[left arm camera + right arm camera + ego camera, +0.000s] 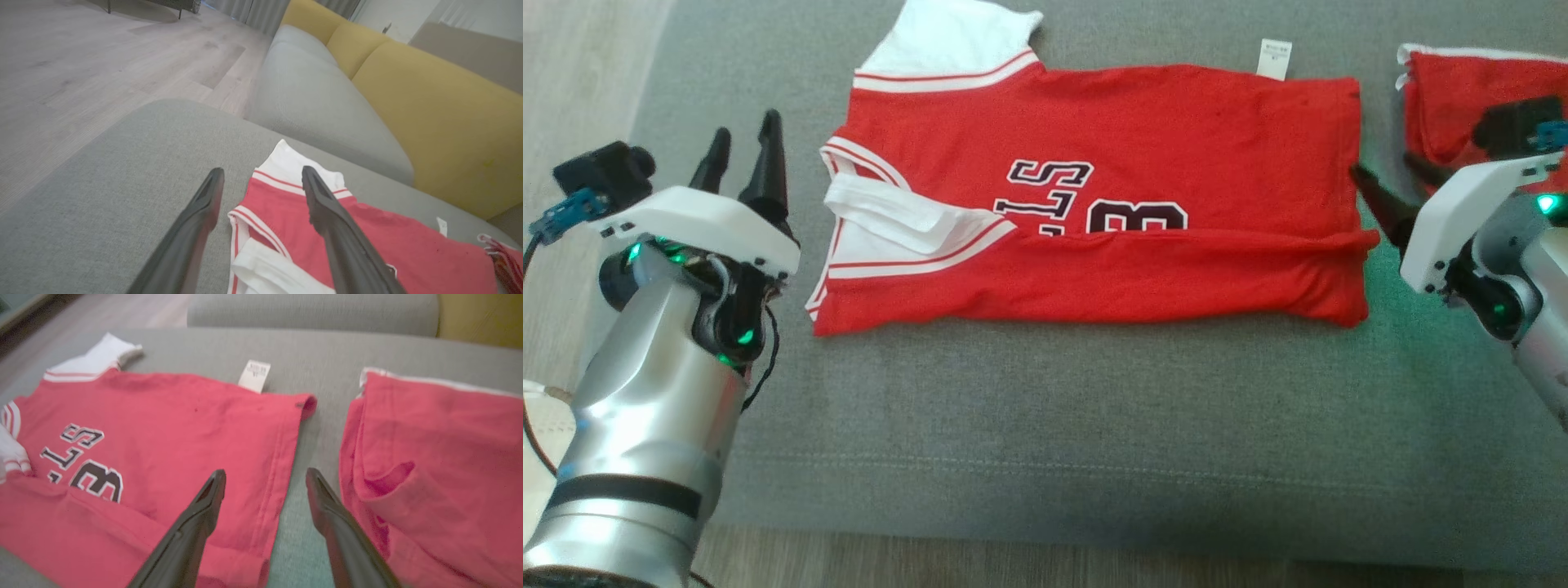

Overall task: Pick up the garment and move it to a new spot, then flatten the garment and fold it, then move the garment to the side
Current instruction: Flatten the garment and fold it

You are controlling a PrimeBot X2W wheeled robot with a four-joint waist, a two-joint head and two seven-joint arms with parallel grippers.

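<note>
Left pincer (pixel 743 131) is spread wide and empty, just off the collar end of the red jersey (pixel 1094 220). The jersey's lying half-folded across the grey cushion (pixel 1013 408). Right pincer (pixel 1382 167) is wide open too, holding nothing, with its tips at the hem beside a second red garment (pixel 1445 98). Can't tell if it's touching. Left wrist view adds a yellow backrest (pixel 429 122) and wood floor (pixel 81 61).

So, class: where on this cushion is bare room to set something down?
Free: the strip of cushion between the shirt and the near edge. Crowded: the right, where a second red garment and the right gripper leave a narrow gap.
</note>
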